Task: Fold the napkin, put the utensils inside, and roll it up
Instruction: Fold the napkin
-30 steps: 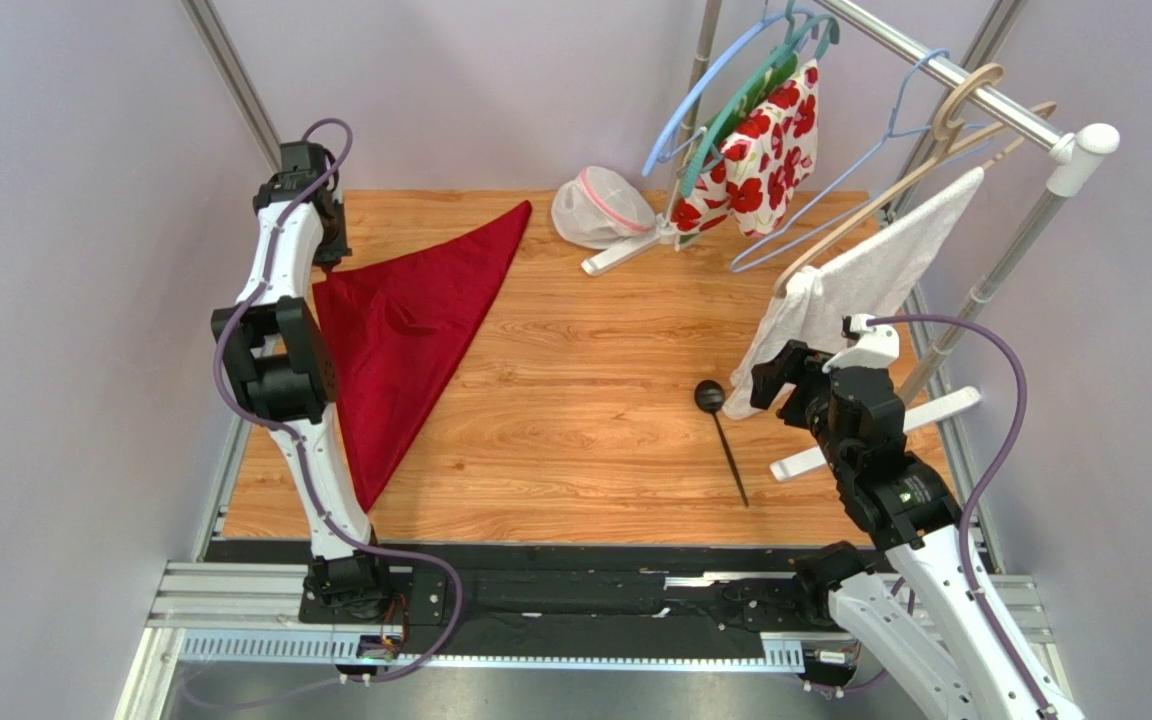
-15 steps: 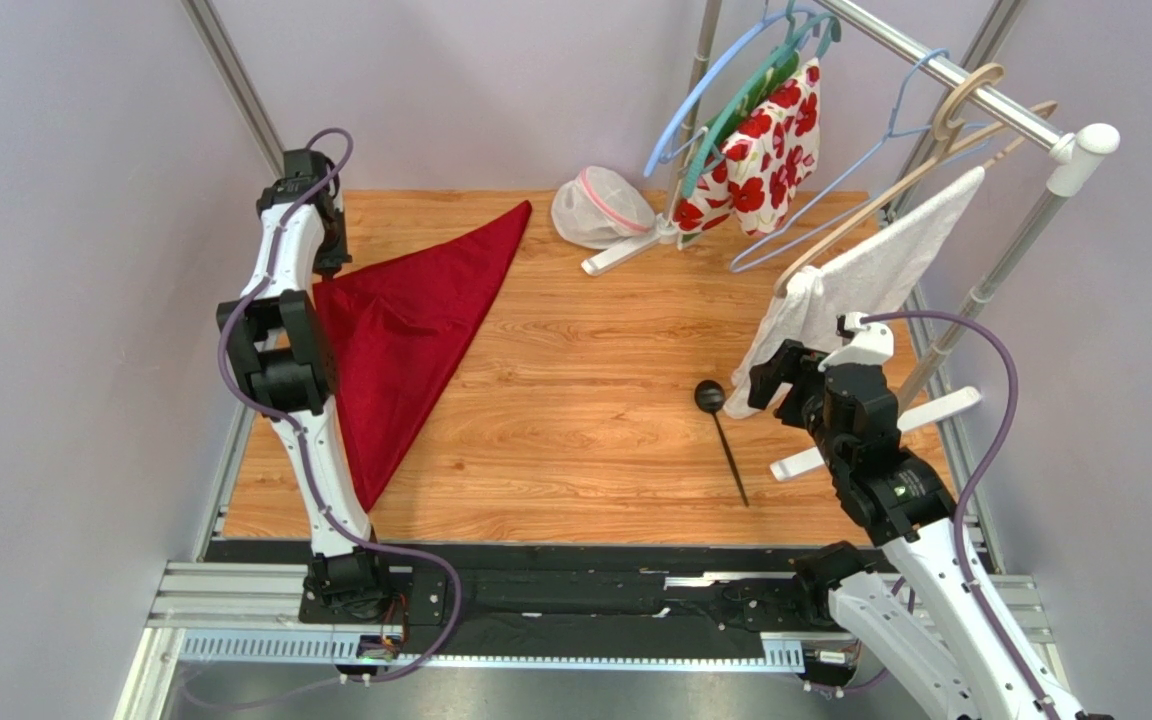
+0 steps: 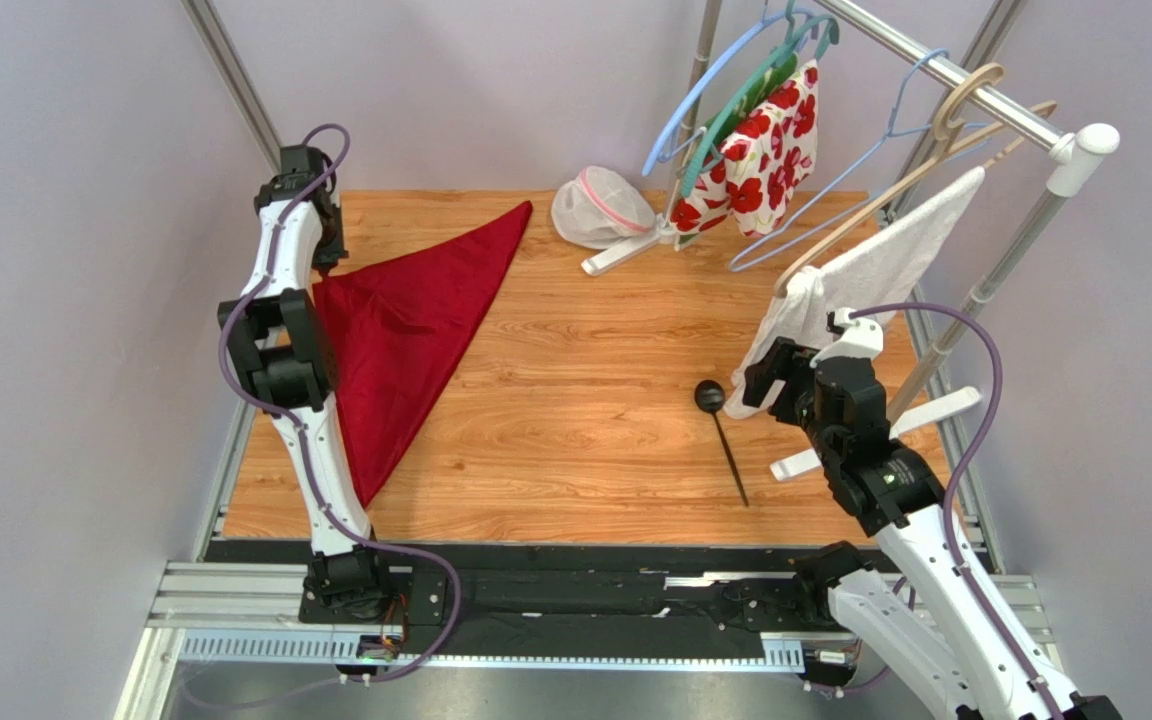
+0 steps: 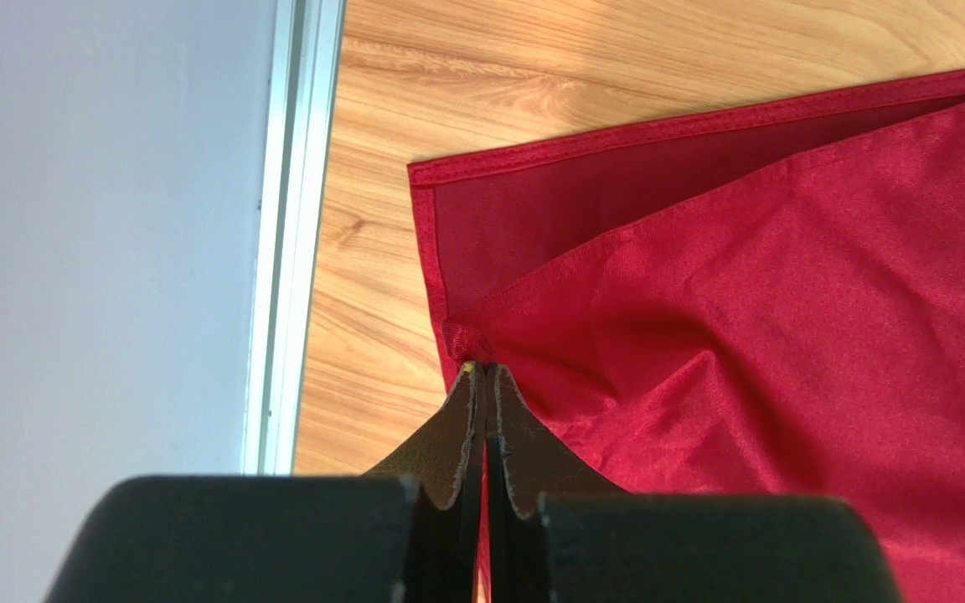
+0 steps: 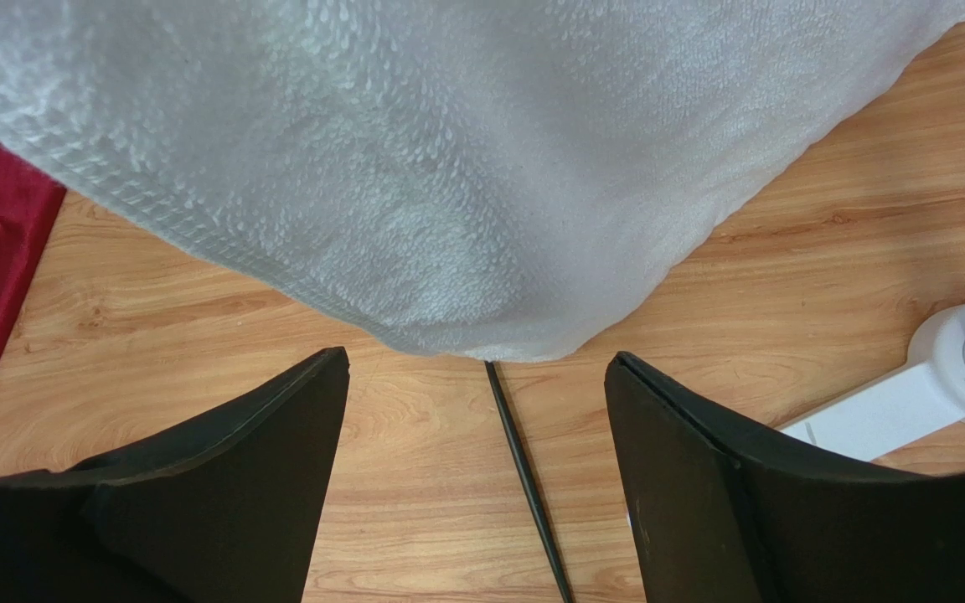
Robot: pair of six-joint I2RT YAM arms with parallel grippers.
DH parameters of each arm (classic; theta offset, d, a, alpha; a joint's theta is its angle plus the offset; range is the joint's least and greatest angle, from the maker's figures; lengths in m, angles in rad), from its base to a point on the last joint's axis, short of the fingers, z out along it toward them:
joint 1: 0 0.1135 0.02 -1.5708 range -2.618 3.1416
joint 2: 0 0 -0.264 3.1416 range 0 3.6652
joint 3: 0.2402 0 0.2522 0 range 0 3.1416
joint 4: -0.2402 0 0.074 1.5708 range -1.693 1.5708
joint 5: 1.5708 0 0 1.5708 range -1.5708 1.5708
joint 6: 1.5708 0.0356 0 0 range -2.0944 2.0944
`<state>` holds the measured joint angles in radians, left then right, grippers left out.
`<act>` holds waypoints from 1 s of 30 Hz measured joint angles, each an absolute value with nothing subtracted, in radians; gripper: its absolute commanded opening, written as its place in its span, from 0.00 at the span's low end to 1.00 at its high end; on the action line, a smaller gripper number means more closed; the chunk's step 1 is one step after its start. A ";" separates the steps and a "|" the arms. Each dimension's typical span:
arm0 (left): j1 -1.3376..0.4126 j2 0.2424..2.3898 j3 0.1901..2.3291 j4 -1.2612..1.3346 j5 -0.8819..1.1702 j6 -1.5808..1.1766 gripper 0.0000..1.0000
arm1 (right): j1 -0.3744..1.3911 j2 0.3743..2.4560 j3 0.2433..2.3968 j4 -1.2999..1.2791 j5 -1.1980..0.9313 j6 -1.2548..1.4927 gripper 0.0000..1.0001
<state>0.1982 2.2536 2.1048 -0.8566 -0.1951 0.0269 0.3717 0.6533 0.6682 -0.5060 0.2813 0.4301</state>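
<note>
The dark red napkin [image 3: 402, 330] lies folded into a triangle on the left of the wooden table. My left gripper [image 4: 485, 371] is shut on a bunched corner of the napkin [image 4: 802, 314] near the table's left edge, with a lower layer showing beyond it. In the top view the left gripper [image 3: 330, 252] sits at the napkin's left corner. A slim black spoon [image 3: 725, 443] lies right of centre, bowl pointing away. My right gripper [image 5: 475, 357] hangs open above the spoon's handle [image 5: 523, 471], holding nothing. The hanging towel hides the bowl in the right wrist view.
A white towel [image 3: 868, 285] hangs from a hanger on the rack at the right and fills the top of the right wrist view [image 5: 450, 163]. The rack's white foot [image 3: 875, 435] lies beside the spoon. A flowered cloth [image 3: 755, 143] and a mesh bag [image 3: 602, 207] are at the back.
My right arm has crept a little forward and left, closer to the towel and the spoon. The left gripper keeps its hold on the napkin's corner and has barely shifted.
</note>
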 measured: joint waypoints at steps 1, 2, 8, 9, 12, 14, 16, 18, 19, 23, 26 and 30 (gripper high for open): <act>0.199 2.254 2.105 -0.857 -0.197 0.028 0.00 | 0.372 0.656 0.668 -0.504 0.281 0.430 0.79; 0.200 2.255 2.105 -0.857 -0.197 0.028 0.01 | 0.372 0.659 0.668 -0.502 0.281 0.430 0.79; 0.200 2.265 2.127 -0.864 -0.205 0.032 0.53 | 0.372 0.665 0.668 -0.496 0.279 0.430 0.79; 0.200 2.268 2.135 -0.869 -0.207 0.030 0.61 | 0.372 0.665 0.668 -0.496 0.279 0.430 0.79; 0.201 2.273 2.153 -0.875 -0.212 0.028 0.71 | 0.372 0.665 0.668 -0.496 0.279 0.431 0.79; 0.203 2.274 2.165 -0.876 -0.213 0.024 0.72 | 0.372 0.665 0.668 -0.496 0.279 0.434 0.79; 0.203 2.274 2.178 -0.878 -0.212 0.023 0.73 | 0.372 0.665 0.668 -0.496 0.278 0.436 0.78; 0.203 2.273 2.186 -0.877 -0.211 0.020 0.73 | 0.372 0.665 0.668 -0.496 0.278 0.438 0.77; 0.203 2.270 2.186 -0.878 -0.209 0.016 0.73 | 0.372 0.665 0.667 -0.496 0.278 0.438 0.77; 0.203 2.238 2.167 -0.877 -0.182 -0.013 0.73 | 0.372 0.665 0.662 -0.496 0.275 0.441 0.74; 0.188 2.161 2.097 -0.867 -0.162 -0.044 0.73 | 0.372 0.665 0.653 -0.495 0.258 0.445 0.72; 0.124 1.995 1.929 -0.810 -0.147 -0.094 0.72 | 0.385 0.664 0.634 -0.478 0.224 0.464 0.69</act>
<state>0.1242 1.9945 1.9293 -0.8097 -0.1471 -0.0937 0.3851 0.6636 0.6342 -0.4778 0.2245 0.4644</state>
